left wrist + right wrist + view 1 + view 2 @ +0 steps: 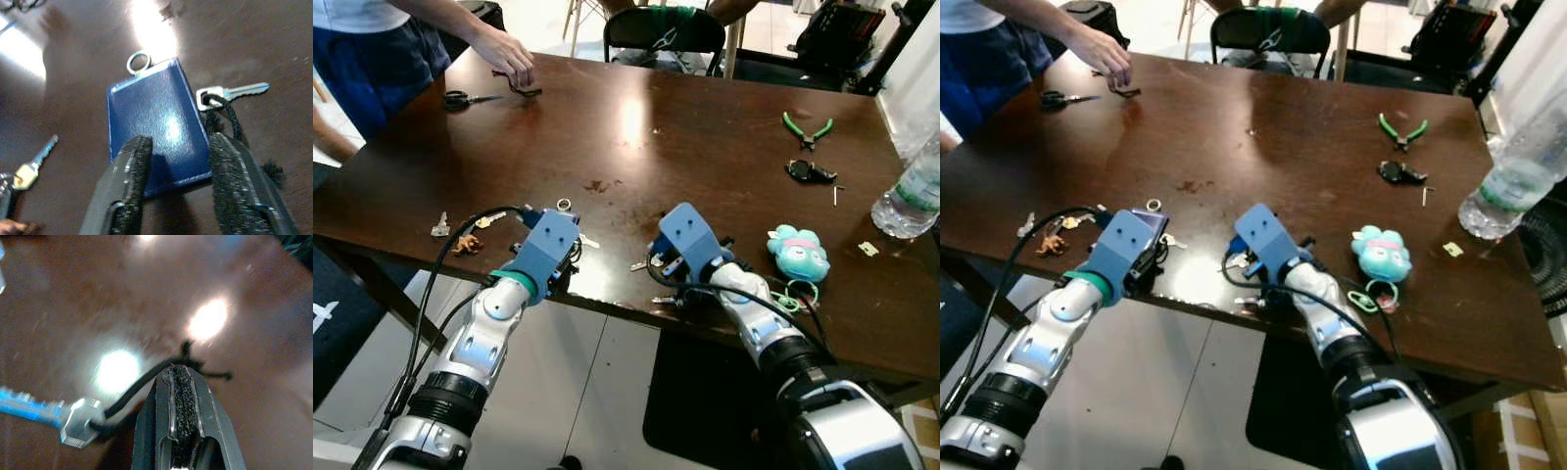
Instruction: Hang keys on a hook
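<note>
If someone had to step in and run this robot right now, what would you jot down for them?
Left hand: open, fingers either side of the blue key tag lying flat on the table; nothing lifted.
Right hand: shut, at the black cord tied to a silver key; whether it pinches the cord is unclear.
More loose keys lie at the table's left edge.
No hook seen.
Left to do: grip, lift, find hook, hang.

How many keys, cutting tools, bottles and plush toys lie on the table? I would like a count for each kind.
Keys: at least 5 (near blue tag, silver key; gold-headed key and another at left edge; key on black cord and another by right hand)
Cutting tools: 2 (scissors, green pliers)
Bottles: 1
Plush toys: 1
Total: at least 9
</note>
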You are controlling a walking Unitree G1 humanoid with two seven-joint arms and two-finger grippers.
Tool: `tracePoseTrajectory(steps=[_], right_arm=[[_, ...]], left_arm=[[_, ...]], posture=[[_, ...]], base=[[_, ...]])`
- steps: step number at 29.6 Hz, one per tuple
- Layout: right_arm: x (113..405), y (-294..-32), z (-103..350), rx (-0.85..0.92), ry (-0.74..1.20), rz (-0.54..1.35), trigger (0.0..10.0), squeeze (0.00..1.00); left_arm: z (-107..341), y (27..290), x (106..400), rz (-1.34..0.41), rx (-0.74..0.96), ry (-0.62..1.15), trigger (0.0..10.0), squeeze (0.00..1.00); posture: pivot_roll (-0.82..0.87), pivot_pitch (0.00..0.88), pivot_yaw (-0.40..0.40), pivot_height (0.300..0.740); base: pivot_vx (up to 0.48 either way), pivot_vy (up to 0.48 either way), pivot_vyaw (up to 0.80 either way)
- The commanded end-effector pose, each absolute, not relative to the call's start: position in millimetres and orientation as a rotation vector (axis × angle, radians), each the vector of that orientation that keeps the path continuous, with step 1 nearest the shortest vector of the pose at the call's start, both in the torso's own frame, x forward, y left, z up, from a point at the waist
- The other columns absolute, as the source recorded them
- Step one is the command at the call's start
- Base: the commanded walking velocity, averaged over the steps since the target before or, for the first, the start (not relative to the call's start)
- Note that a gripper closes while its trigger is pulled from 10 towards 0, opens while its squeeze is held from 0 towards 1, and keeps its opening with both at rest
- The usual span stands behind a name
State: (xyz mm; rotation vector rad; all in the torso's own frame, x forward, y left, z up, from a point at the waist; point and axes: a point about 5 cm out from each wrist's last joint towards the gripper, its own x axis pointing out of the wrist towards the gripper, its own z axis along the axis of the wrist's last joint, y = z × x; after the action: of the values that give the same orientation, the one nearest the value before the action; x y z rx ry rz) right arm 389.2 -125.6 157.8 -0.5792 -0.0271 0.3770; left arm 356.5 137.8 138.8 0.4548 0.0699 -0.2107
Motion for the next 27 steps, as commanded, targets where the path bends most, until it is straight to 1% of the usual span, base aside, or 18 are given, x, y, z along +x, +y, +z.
tracePoseTrajectory(steps=[1,7,8,11,13,16,17,20,21,25,26,27], right_arm=[[387.5,-122.2,152.3,-0.591,-0.018,0.395,10.0,0.0],[387.2,-117.6,156.7,-0.547,-0.042,0.419,10.0,0.0],[387.2,-115.1,160.5,-0.54,-0.07,0.441,10.0,0.0],[387.2,-114.9,161.5,-0.556,-0.079,0.445,10.0,0.0],[388.5,-116.3,162.5,-0.573,-0.085,0.436,10.0,0.0],[389.1,-116.6,163.1,-0.563,-0.087,0.43,10.0,0.0],[389.4,-116.4,162.9,-0.53,-0.082,0.423,4.3,0.0],[389.3,-115.3,161.7,-0.5,-0.075,0.418,4.3,0.0],[389.2,-115.5,160.6,-0.487,-0.073,0.405,10.0,0.0],[389.2,-115.9,160.0,-0.481,-0.073,0.397,10.0,0.0],[389.3,-115.6,159.7,-0.446,-0.074,0.391,10.0,1.0],[389.3,-115.6,159.7,-0.446,-0.074,0.391,10.0,1.0]], left_arm=[[130.5,141.1,354.6,-0.199,0.433,0.094,10.0,0.0],[136.5,142.8,355.8,-0.197,0.383,0.08,10.0,0.0],[148.2,143.0,356.0,-0.217,0.313,0.052,10.0,0.0],[151.3,143.2,355.9,-0.224,0.302,0.044,10.0,0.0],[153.3,143.6,355.5,-0.226,0.323,0.024,10.0,0.0],[153.1,142.5,355.3,-0.226,0.329,0.02,10.0,0.0],[154.0,141.1,355.1,-0.222,0.329,0.014,10.0,0.0],[155.7,137.6,354.6,-0.228,0.308,0.008,10.0,0.0],[155.6,136.2,354.3,-0.229,0.307,0.006,10.0,0.0],[155.4,135.5,354.1,-0.23,0.307,0.006,10.0,0.0],[154.7,137.7,353.0,-0.223,0.308,0.013,10.0,0.0],[154.7,137.7,353.0,-0.223,0.308,0.013,10.0,0.0]], posture=[[-0.05,0.16,0.053,0.74],[-0.05,0.157,0.055,0.74],[-0.05,0.15,0.057,0.74],[-0.05,0.15,0.057,0.74],[-0.05,0.147,0.058,0.74],[-0.05,0.142,0.059,0.74],[-0.05,0.132,0.059,0.74],[-0.05,0.129,0.062,0.74],[-0.04,0.119,0.064,0.74],[-0.04,0.119,0.064,0.74],[-0.03,0.127,0.071,0.74],[-0.03,0.127,0.071,0.74]], base=[[0.0,0.0,0.0],[0.0,0.0,0.0],[0.0,0.0,0.0],[0.0,0.0,0.0],[0.0,0.0,0.0],[0.0,0.0,0.0],[0.0,0.0,0.0],[0.0,0.0,0.0],[0.0,0.0,0.0],[0.0,0.0,0.0],[0.0,0.0,0.0],[0.0,0.0,0.0]])
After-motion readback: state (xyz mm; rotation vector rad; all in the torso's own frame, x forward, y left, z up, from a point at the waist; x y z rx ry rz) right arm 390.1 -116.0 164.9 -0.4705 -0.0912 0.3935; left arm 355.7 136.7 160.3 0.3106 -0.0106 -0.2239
